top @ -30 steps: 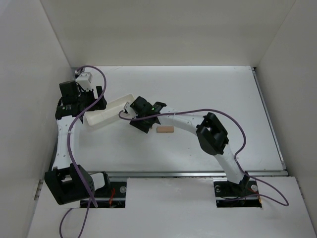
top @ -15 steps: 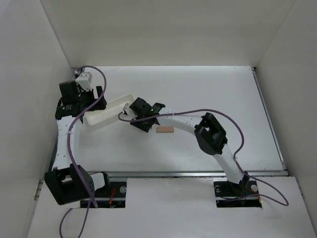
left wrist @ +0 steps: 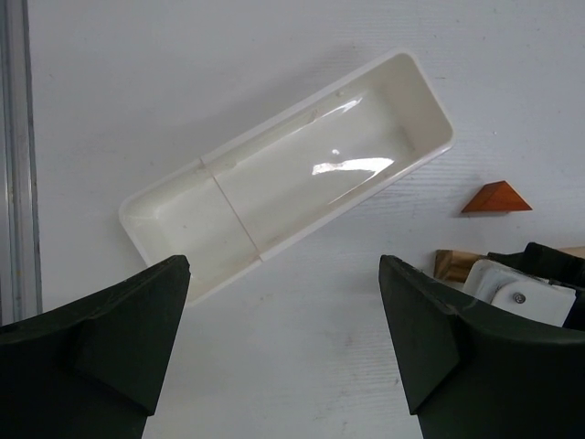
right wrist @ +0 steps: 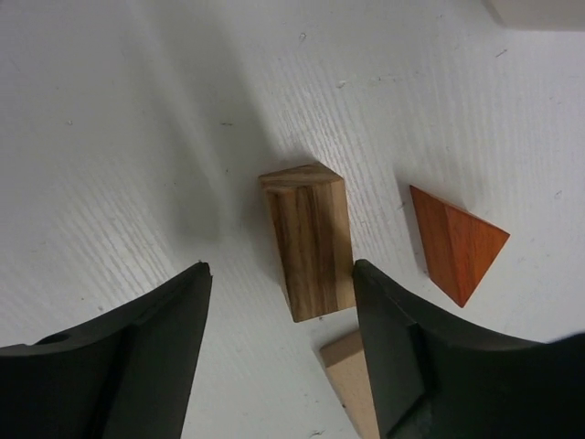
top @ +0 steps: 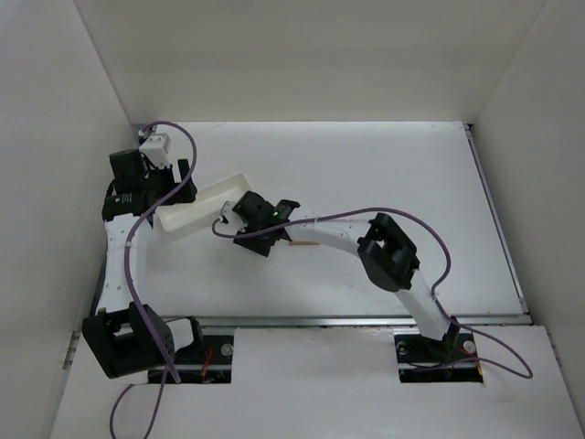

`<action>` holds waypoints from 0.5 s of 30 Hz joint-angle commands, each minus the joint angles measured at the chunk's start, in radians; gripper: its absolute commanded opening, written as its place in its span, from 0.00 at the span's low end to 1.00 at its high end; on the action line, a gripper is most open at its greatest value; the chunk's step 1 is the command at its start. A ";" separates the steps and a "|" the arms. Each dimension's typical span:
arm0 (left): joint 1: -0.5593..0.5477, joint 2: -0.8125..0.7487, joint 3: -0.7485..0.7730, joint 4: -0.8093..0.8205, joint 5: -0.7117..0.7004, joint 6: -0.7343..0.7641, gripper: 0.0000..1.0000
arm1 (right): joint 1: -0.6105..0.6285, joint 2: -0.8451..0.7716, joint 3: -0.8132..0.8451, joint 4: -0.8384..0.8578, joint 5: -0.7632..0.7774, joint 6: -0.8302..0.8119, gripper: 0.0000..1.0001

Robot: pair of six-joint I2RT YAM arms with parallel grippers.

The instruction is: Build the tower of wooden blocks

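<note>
In the right wrist view a dark striped wooden block [right wrist: 309, 240] lies on the table. A reddish-brown triangular piece [right wrist: 455, 242] lies just right of it, and a pale tan block [right wrist: 352, 380] pokes out below. My right gripper [right wrist: 279, 352] is open, its jaws to either side of the striped block's near end, not touching it. In the top view the right gripper [top: 234, 225] hides these blocks, except for a strip of the tan one. My left gripper [left wrist: 283, 352] is open and empty, hovering over the table near the tray. It sees the triangular piece [left wrist: 496, 198] and the striped block [left wrist: 454, 263].
A long white plastic tray [left wrist: 146, 229] lies empty and slanted, just left of the blocks, and also shows in the top view [top: 203, 203]. The left gripper [top: 181, 187] hangs by its left end. White walls enclose the table; a metal rail [top: 366, 320] runs along the near edge.
My right gripper has moved left and slightly nearer, and its arm now covers most of the tan block that lay in the open. The left arm has not moved.
</note>
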 commanded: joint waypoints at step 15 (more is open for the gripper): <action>-0.001 -0.034 -0.023 0.008 0.006 0.019 0.83 | 0.018 -0.012 0.072 -0.007 0.023 -0.006 0.85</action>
